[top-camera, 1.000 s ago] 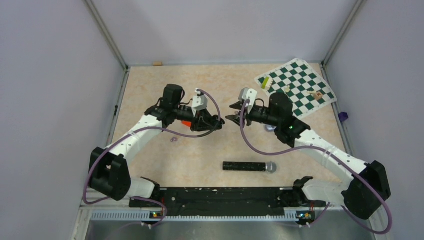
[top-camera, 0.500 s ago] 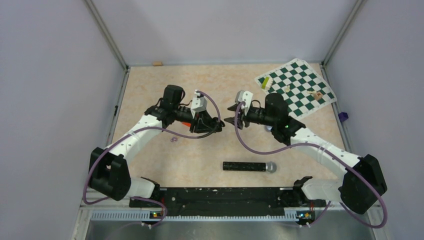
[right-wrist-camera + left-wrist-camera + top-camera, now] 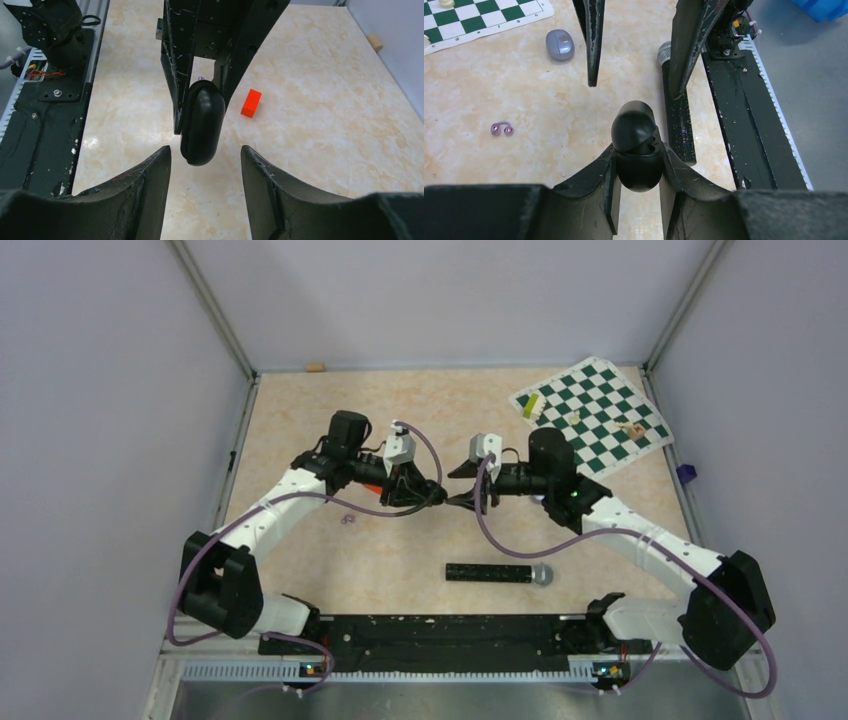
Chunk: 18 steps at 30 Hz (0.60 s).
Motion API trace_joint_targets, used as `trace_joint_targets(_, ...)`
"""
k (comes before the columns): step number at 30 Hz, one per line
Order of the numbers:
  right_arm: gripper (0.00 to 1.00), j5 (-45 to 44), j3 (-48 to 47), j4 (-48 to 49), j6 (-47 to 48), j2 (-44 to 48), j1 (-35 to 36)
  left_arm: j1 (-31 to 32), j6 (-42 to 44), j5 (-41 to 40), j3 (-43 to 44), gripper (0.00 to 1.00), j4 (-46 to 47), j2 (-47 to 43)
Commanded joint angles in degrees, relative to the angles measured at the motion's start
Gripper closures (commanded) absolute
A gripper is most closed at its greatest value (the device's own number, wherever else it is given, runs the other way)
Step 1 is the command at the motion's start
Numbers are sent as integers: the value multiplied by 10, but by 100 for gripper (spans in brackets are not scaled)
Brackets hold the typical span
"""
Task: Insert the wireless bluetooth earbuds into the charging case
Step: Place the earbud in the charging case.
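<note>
Left tool (image 3: 638,153): clenched on the small glossy black pill-shaped charging case (image 3: 639,167). You see one finger pressed against each flank of its lower half.
Charging case position: carried off the beige marbled bench (image 3: 420,405), above its middle. Its free end points toward the right tool (image 3: 205,148).
Charging case surface: a seam crosses the pod in the left wrist view. You cannot tell whether the lid is fully seated, nor what the pod contains.
Right tool: released. Its jaws stand apart with nothing gripped, facing the left tool tip to tip.
Clearance: the free end of the charging case sits at the mouth of the right tool, in line with the gap between its fingers (image 3: 157,172), and touches neither.
Red block (image 3: 251,102): a small red-orange rectangular block. It lies flat on the bench beyond the left tool, well apart from the pod.
Microphone (image 3: 498,573): a long black microphone with a silver mesh head. It lies flat between the tools and the arm bases, head toward the right arm.
Grey-blue pod (image 3: 560,45): a rounded grey-blue object on the bench under the right arm, near the mat.
Purple rings (image 3: 502,129): tiny pale purple rings on the bench beside the left forearm.
Chess mat (image 3: 590,415): a green-and-white chequered mat at the far right corner, with a few small pieces on it.
</note>
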<state>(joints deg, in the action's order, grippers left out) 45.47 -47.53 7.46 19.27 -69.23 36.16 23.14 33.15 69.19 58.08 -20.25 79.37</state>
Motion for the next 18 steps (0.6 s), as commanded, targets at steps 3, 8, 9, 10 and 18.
trace_joint_targets(3,45,-77,-14,37,-20,28,-1,2,-2,2,19,100,27,2)
trace_joint_targets(8,44,-148,-9,56,-34,10,-1,4,-4,7,19,100,26,4)
trace_joint_targets(9,45,-114,-8,54,-34,9,-1,4,-4,6,19,100,27,4)
trace_joint_targets(10,45,-74,-6,55,-36,9,0,4,-4,7,19,100,27,3)
trace_joint_targets(18,43,1,-7,24,-7,1,9,5,-3,7,19,100,27,3)
